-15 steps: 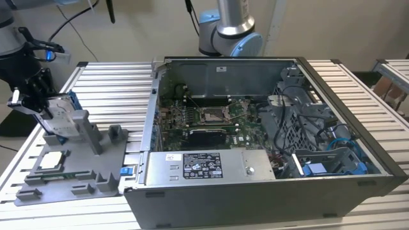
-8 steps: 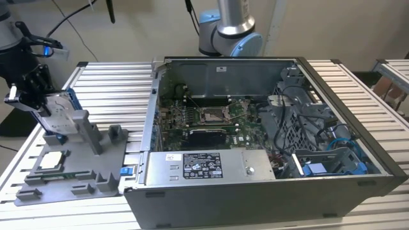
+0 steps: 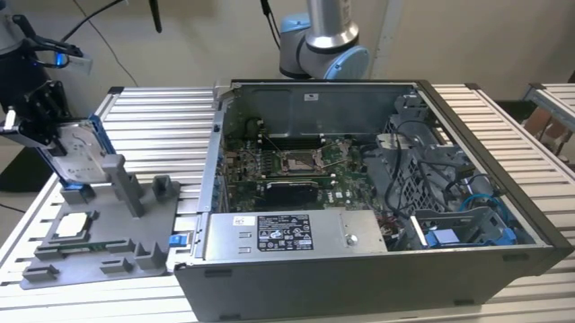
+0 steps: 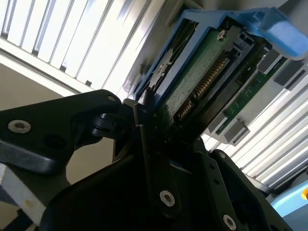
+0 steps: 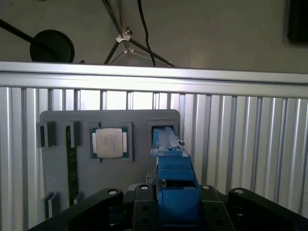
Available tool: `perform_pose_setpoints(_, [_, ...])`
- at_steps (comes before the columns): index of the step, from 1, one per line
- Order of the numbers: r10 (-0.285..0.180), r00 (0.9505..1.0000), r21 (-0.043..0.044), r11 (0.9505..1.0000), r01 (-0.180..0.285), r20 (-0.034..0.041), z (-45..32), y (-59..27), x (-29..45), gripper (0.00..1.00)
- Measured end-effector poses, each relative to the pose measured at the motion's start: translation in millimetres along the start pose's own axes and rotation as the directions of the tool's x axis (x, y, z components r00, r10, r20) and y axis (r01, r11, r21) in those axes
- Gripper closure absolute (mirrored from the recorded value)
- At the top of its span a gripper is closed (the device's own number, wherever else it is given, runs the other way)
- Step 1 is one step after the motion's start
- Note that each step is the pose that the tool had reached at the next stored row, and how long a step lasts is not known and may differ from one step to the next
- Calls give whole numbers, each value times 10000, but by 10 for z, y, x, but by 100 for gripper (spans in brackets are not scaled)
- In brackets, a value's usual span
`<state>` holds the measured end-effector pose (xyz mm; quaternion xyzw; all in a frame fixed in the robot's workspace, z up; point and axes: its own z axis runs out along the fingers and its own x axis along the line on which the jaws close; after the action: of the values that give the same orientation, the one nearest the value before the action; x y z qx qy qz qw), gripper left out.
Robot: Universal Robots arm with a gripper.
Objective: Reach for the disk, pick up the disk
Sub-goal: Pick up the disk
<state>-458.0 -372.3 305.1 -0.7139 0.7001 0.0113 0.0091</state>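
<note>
The disk [image 3: 79, 149] is a silver hard drive in a blue plastic frame. It stands upright on edge at the exterior view's left, over the far end of the grey holder tray [image 3: 108, 259]. My gripper [image 3: 61, 142] is shut on it from above. In the first wrist view the disk's blue frame [image 5: 175, 173] sits between my black fingers [image 5: 144, 195], pointing at a holder slot [image 5: 162, 131]. The second wrist view shows the disk's green circuit board [image 4: 202, 77] clamped at my gripper [image 4: 154, 120]. Whether its lower end is out of the slot I cannot tell.
On the grey tray lie a square silver processor chip [image 3: 72, 225] and a green memory stick [image 5: 72, 163]. An open computer case [image 3: 359, 202] takes up the exterior view's middle and right. A robot arm base [image 3: 324, 47] stands behind it. The table [image 3: 161, 114] is slatted aluminium.
</note>
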Motion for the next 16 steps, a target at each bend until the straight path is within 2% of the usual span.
perform_pose_setpoints(16, [0, 10000, 0, 10000, 0, 0, -222, 1, -6, 100])
